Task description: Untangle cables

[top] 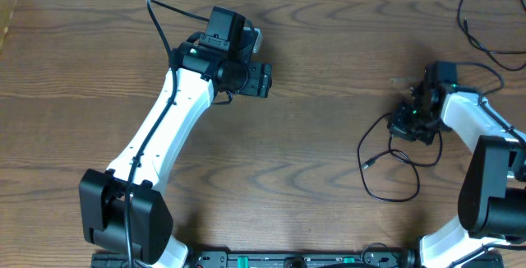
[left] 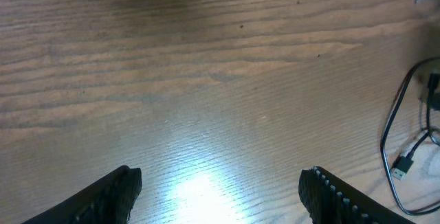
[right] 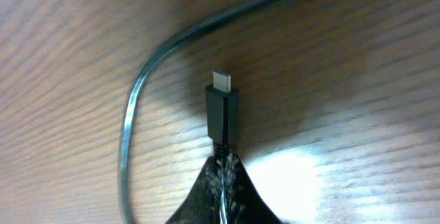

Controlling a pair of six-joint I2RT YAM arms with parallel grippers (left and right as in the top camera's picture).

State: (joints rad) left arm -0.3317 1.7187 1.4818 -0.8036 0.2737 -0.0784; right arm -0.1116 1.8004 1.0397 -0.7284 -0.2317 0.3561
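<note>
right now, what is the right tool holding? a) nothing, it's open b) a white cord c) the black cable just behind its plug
c: in the right wrist view the right tool is shut on the black cable, with the plug sticking out just past its tips.

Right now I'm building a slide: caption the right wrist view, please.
Right hand pinching the black cable just behind its plug, over the wooden table.

A brown wood-grain table (left: 206, 80) is shown, and a thin black cable (left: 383, 139) is laid across it in loose loops
</note>
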